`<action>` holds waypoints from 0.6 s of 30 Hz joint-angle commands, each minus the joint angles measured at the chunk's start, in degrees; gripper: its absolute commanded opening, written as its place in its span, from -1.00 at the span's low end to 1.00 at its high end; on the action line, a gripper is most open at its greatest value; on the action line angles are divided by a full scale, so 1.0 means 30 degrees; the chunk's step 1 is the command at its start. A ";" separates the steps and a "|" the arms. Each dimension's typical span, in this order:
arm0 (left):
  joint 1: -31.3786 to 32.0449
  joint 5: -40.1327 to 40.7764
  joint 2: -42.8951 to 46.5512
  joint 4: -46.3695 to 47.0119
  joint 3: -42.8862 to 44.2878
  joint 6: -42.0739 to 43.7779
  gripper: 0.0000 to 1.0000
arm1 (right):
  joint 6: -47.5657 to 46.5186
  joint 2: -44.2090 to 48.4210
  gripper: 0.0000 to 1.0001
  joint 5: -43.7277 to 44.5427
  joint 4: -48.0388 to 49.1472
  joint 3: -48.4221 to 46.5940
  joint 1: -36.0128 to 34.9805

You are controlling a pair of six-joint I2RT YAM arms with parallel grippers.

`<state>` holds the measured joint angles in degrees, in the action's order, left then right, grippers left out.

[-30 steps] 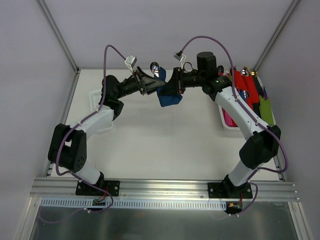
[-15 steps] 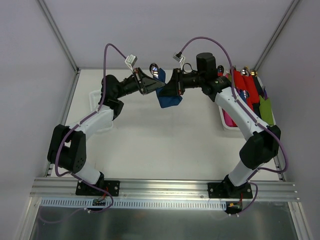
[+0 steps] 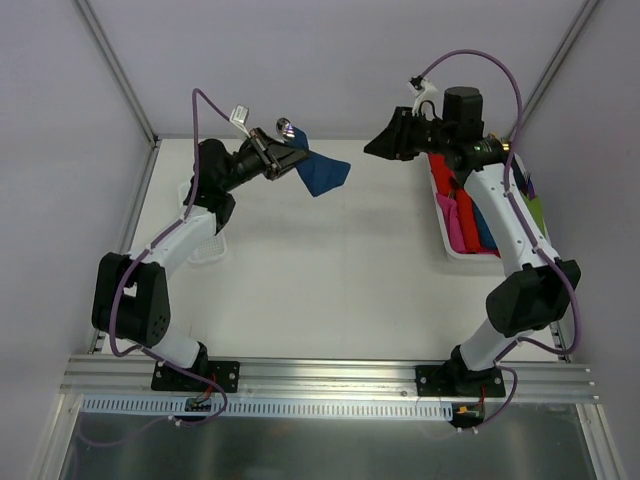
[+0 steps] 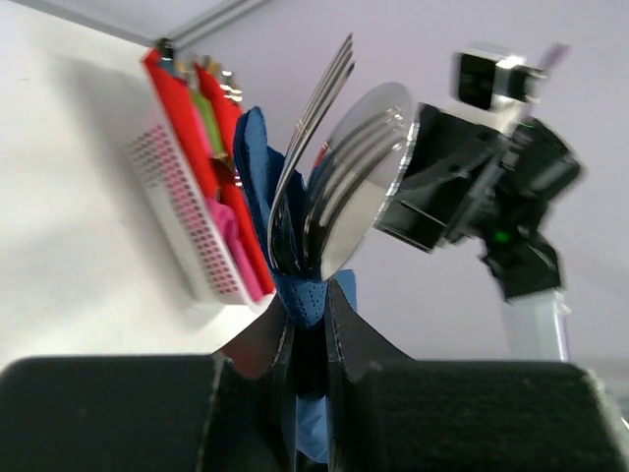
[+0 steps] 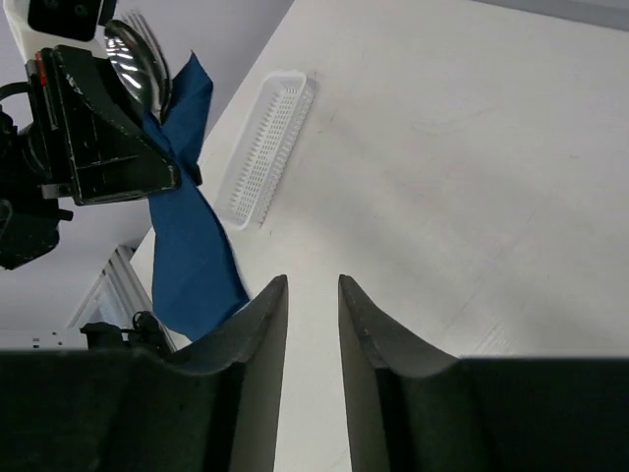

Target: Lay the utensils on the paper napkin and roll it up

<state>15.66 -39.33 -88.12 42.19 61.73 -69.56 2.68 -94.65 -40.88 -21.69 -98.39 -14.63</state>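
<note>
So the paper napkin (image 3: 324, 175) isn't lying flat on the table (image 3: 320, 270) at all. It's pinched in the left gripper (image 3: 294, 152) and held up in the air over the far middle part of the table. The left jaws are clamped tight on a bunched bit of the dark blue sheet, and the rest of it is seen hanging loose below the fingers in the right wrist view.

Both utensils are caught in that same pinch. The fork (image 4: 316, 103) and the spoon (image 4: 362, 167) are held with their heads sticking up past the fingertips, the spoon bowl right beside the fork tines and the blue paper wrapped around their lower ends. The handles can't be made out, they're buried in the napkin.

The right gripper (image 5: 312, 285) is moving a short way off from all that, over the far-right side. Only a narrow slit is left between its jaws and nothing is held in it.

A white basket (image 3: 447, 245) packed with red, pink and green rolls is seen at the right edge, partly under the right arm. A second white basket (image 5: 263, 147) is seen by the left edge.
</note>
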 commanded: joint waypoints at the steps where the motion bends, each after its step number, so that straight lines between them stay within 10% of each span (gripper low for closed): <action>1: 0.0112 0.1594 0.1568 -0.3713 0.1218 0.2647 -1.00 | -0.1565 0.1782 -0.44 0.1821 -0.0708 -0.1216 -0.1009; 8: 0.0258 0.2037 0.1716 -0.4924 0.1773 0.3206 -1.00 | -0.2971 0.1992 -0.57 0.2316 -0.1557 -0.1335 -0.4669; 18: 0.1167 0.0836 0.1833 -0.2935 0.1805 0.2652 -1.00 | -0.2475 0.0262 0.17 0.2642 -0.1675 -0.1569 -0.5581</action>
<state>18.72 -34.70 -85.67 27.77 65.69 -60.88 -4.51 -93.01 -33.95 -26.65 -100.71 -31.73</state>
